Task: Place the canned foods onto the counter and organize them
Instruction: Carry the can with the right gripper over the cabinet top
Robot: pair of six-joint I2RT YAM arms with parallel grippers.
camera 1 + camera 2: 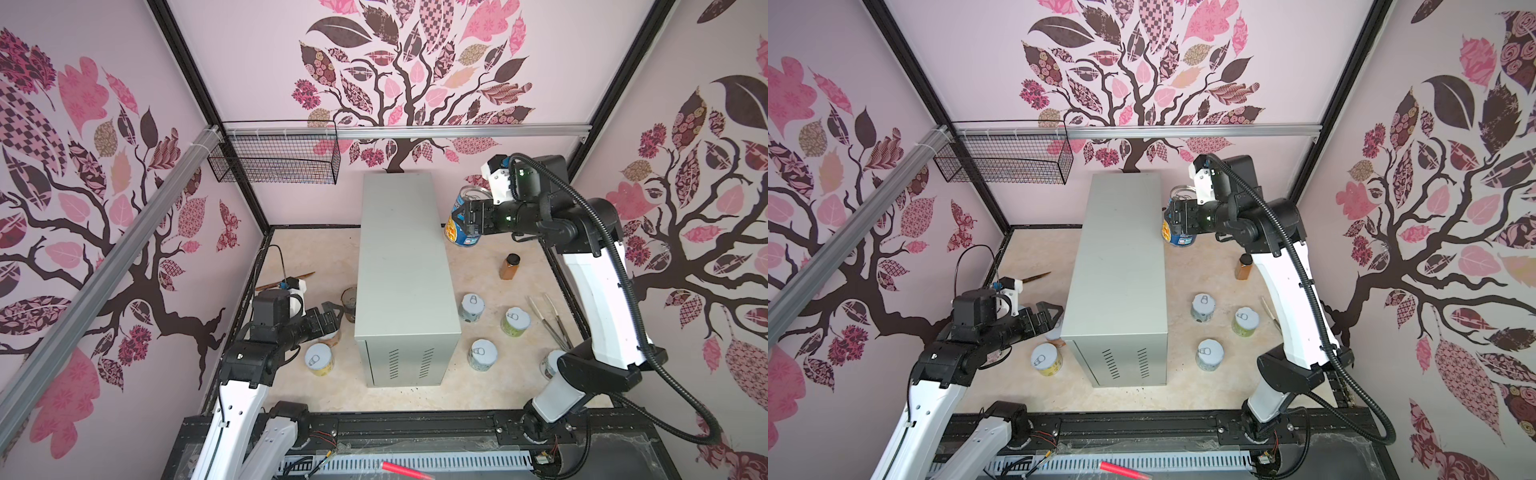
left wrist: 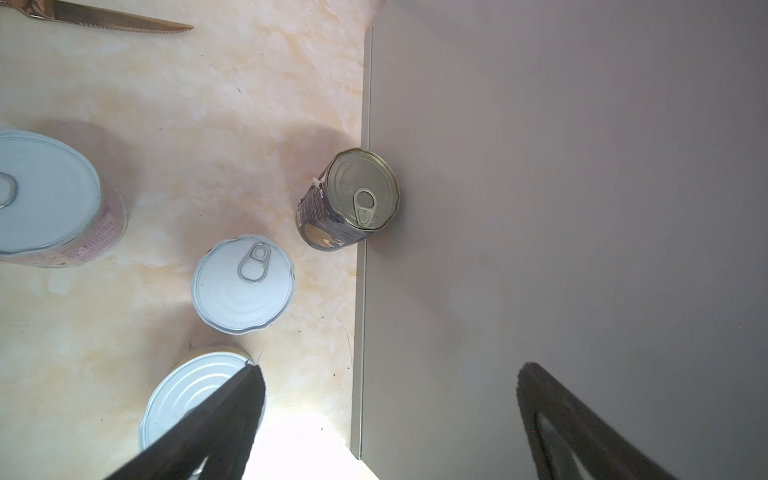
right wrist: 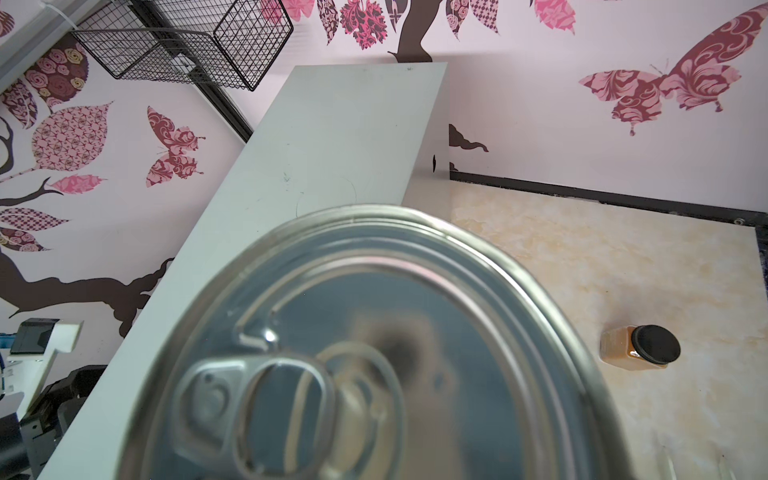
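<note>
The counter (image 1: 403, 266) is a long grey cabinet in the middle, and its top is bare. My right gripper (image 1: 461, 218) is shut on a tall blue-labelled can (image 1: 459, 237), held in the air beside the counter's far right edge; its metal lid (image 3: 374, 353) fills the right wrist view. My left gripper (image 1: 334, 320) hangs open by the counter's left side, nothing between its fingers (image 2: 249, 395). A tall dark can (image 2: 357, 195) stands against that side, with short white-lidded cans (image 2: 243, 282) near it. Short cans (image 1: 472, 306), (image 1: 515, 321), (image 1: 483, 354) stand to the counter's right.
An amber jar with a black cap (image 1: 510, 266) stands at the right. Metal tongs (image 1: 548, 320) lie near the right arm. A knife (image 2: 104, 18) lies at the far left. A black wire basket (image 1: 274, 160) hangs on the back rail.
</note>
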